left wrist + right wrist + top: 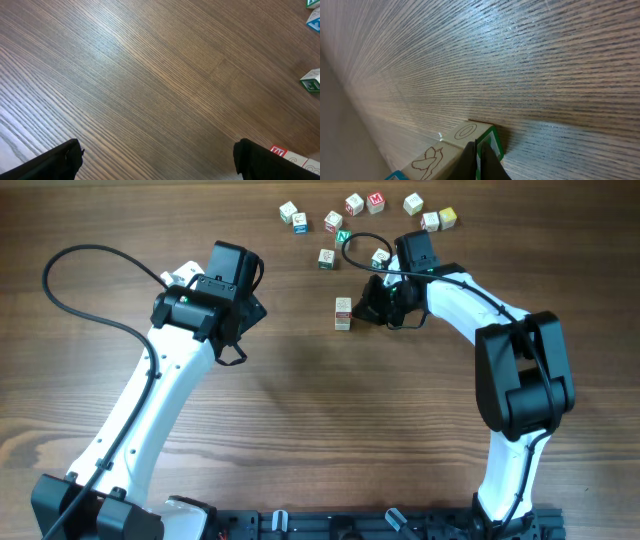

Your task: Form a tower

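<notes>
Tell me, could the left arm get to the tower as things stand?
Probably yes: the left gripper hangs open over the table, with nothing between it and the tower. The shut right gripper crowds the tower's other side, though.

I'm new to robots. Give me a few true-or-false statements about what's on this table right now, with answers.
1. The left gripper holds a cube. False: it is open over the bare table.
2. The right gripper is shut. True.
3. The tower is about five cubes tall. False: it looks about three cubes tall.
4. The loose cubes lie beyond the tower, toward the table's far side. True.
</notes>
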`<state>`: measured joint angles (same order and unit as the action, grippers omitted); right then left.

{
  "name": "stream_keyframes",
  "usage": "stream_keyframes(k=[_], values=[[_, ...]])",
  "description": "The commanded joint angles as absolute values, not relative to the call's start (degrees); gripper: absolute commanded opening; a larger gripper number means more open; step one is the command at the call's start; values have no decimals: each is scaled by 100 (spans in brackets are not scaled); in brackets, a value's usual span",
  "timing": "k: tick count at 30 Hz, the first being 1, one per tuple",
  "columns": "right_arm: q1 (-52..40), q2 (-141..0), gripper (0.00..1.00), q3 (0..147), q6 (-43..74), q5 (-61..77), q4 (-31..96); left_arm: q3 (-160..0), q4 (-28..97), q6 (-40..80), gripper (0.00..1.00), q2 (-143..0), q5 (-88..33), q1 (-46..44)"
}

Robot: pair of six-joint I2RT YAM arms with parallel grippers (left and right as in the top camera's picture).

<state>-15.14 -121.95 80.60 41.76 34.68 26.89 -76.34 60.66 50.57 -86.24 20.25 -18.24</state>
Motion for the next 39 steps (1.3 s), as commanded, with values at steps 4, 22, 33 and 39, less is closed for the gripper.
stream_keyframes(k=[4, 22, 33, 39], values=[[-1522, -12361, 6, 8009, 4064, 3260, 2681, -7599, 6071, 5168, 100, -8648, 2040, -1787], [-1728, -12361, 5, 8009, 4239, 2681, 2740, -7599, 6071, 5168, 100, -8648, 2040, -1787], [-1730, -12361, 4, 8009, 4348, 2661, 3111, -7599, 6071, 5168, 100, -8648, 2040, -1787], [-1741, -12361, 4, 8009, 4348, 2700, 3168, -7599, 6071, 5168, 100, -8648, 2038, -1787]])
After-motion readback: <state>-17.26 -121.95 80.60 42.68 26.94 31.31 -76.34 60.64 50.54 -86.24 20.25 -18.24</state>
